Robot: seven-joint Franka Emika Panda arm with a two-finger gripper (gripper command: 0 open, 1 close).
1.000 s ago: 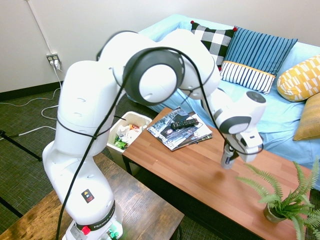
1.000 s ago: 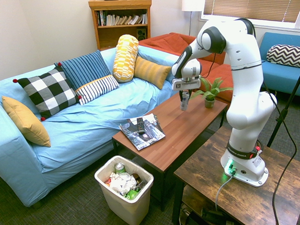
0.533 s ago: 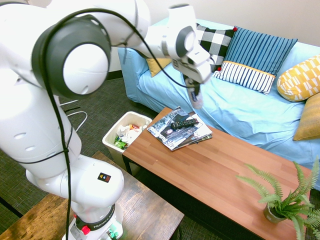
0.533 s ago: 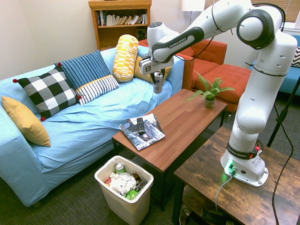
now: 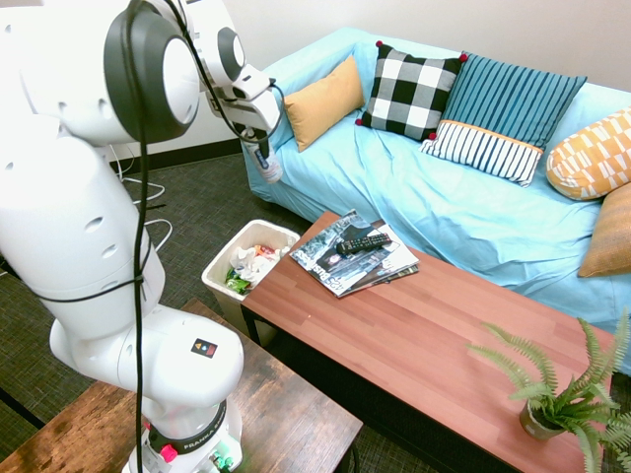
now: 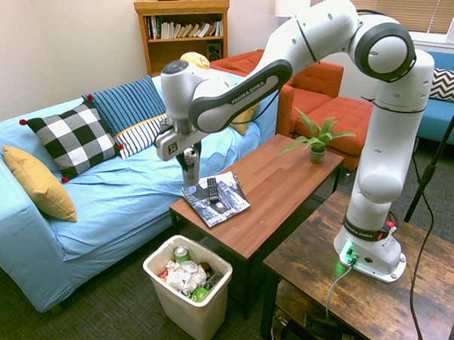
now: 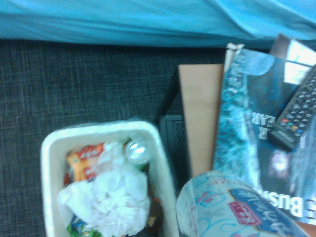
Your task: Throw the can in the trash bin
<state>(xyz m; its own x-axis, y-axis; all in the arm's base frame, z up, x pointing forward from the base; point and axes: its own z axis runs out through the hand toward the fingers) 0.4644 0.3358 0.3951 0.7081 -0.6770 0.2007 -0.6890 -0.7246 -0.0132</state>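
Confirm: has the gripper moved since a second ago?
Yes. The gripper, shut on the can, swung from above the plant end of the coffee table to its magazine end, near the trash bin.

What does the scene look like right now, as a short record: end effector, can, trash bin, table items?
end effector: shut on the can, pointing down, raised near the coffee table's bin end
can: held upright in the air, not yet over the bin
trash bin: on the carpet beside the coffee table end, holding crumpled paper and another can
coffee table: carries magazines with a remote control on top, and a potted fern at the far end
sofa: light blue, behind the table
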